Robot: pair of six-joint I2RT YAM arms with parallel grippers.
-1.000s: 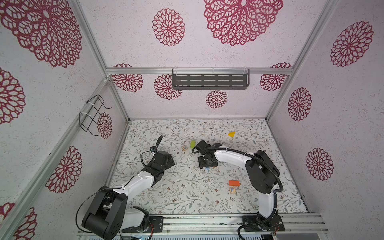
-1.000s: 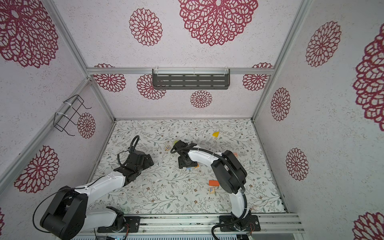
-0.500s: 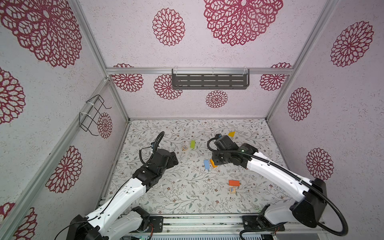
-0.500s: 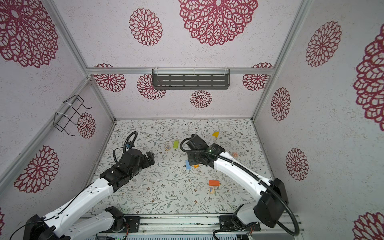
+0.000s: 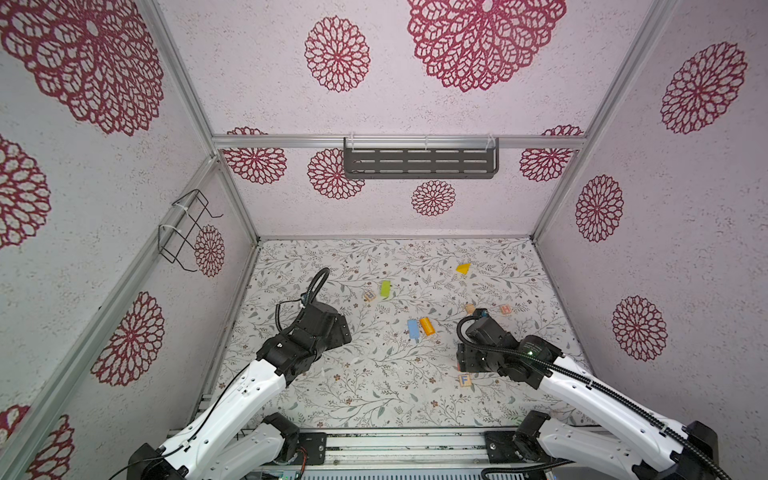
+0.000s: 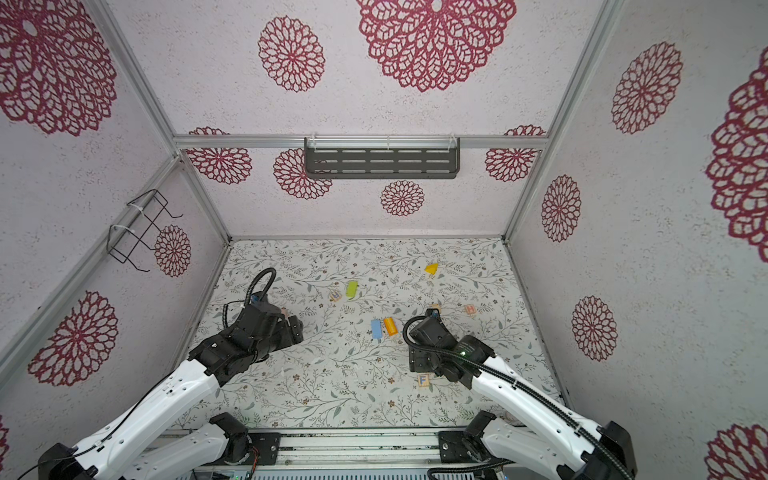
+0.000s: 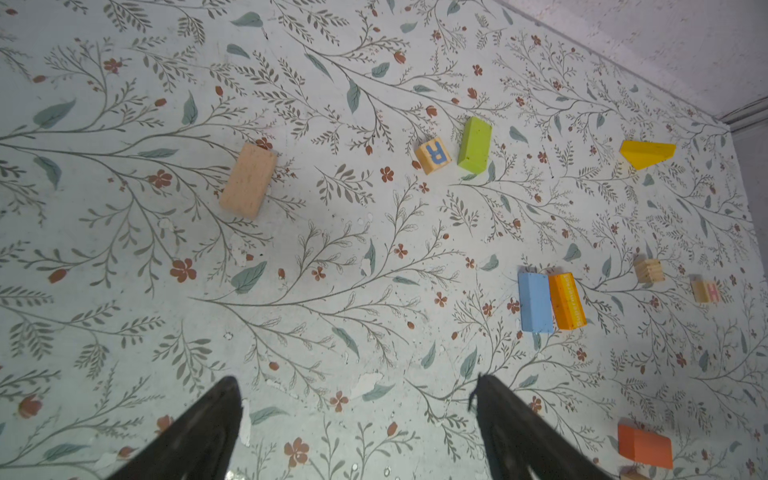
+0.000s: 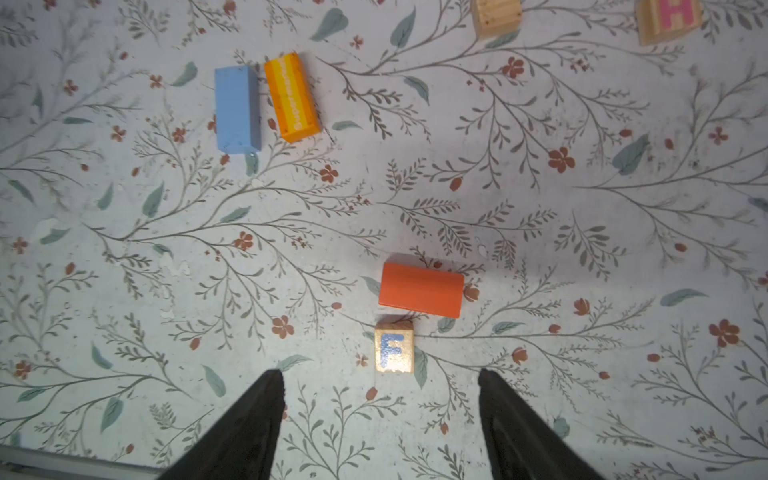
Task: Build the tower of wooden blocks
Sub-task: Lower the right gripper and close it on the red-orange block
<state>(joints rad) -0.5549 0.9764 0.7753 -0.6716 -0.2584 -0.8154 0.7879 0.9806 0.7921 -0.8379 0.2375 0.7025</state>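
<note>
Right gripper (image 8: 380, 374) withdrawn, red block (image 8: 420, 290) obscured in both top views

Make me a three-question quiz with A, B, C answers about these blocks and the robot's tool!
1. Where is the orange striped block compared with the blue block?
A. on top of it
B. right beside it
C. far away from it

2. What colour is the letter on the H cube?
A. blue
B. green
C. pink

3. How is the right tool?
A. open and empty
B. shut tight
C. shut on a block

Answers:
1 B, the two lie flat, side by side.
2 C, the H is painted pink.
3 A, its jaws stand wide apart, gripping nothing.
</note>
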